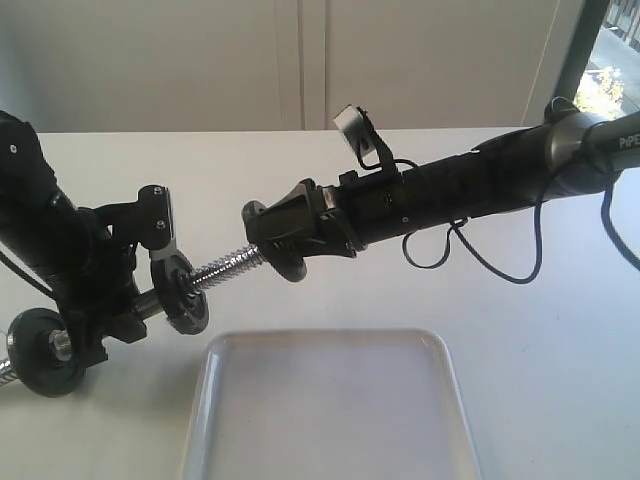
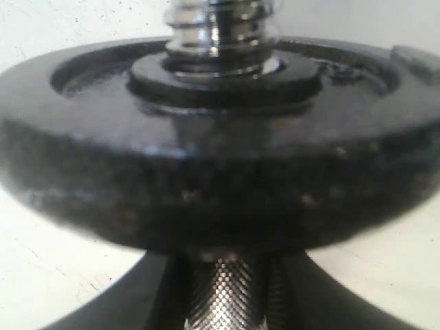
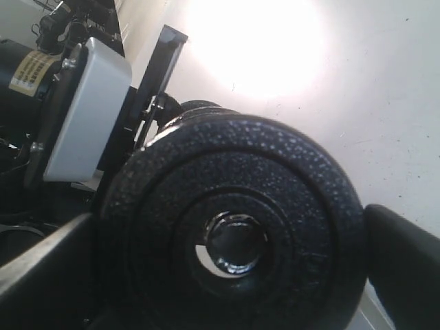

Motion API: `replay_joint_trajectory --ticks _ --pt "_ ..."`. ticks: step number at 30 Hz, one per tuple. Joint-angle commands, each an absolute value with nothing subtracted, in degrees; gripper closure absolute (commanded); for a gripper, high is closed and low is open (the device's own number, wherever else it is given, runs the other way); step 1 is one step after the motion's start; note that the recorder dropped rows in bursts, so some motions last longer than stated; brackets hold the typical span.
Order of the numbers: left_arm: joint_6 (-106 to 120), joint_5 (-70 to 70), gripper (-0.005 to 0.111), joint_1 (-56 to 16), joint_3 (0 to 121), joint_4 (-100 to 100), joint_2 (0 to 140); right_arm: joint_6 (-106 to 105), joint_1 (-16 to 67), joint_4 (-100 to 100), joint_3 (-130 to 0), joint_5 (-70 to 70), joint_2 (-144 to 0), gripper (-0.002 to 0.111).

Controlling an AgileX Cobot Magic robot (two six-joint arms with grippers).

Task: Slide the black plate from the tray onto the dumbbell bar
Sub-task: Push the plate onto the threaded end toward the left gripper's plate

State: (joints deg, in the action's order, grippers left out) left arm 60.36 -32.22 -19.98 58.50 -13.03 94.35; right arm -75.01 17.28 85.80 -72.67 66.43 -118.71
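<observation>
Right wrist view: the black plate (image 3: pixel 289 172) is clamped in my right claw (image 1: pixel 272 240), clear of the tray (image 1: pixel 330 410). Its hole faces the threaded tip of the dumbbell bar (image 3: pixel 230 244), which shows slightly off-centre inside it. The bar's long axis runs from the plate to my left claw (image 1: pixel 135 305), closed on the knurled middle. I judge my right arm must push along that axis.

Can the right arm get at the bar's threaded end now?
Probably yes: the right gripper, shut on the black plate, is at the threaded end of the dumbbell bar, which shows through the plate's hole; nothing lies between.
</observation>
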Motion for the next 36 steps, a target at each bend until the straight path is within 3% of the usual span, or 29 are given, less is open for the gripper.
replay_joint_trajectory --ticks 1,24,36 --pt "60.1 -31.1 0.107 -20.0 60.0 -16.7 91.3 -76.1 17.6 89.0 -73.3 69.8 -117.6 0.108" --pt "59.9 -30.8 0.107 -20.0 60.0 -17.9 91.3 -75.2 18.0 96.5 -72.5 70.0 -121.2 0.108" --pt "59.9 -30.2 0.107 -20.0 60.0 -19.3 91.3 -75.2 24.3 99.2 -72.5 70.0 -122.4 0.108"
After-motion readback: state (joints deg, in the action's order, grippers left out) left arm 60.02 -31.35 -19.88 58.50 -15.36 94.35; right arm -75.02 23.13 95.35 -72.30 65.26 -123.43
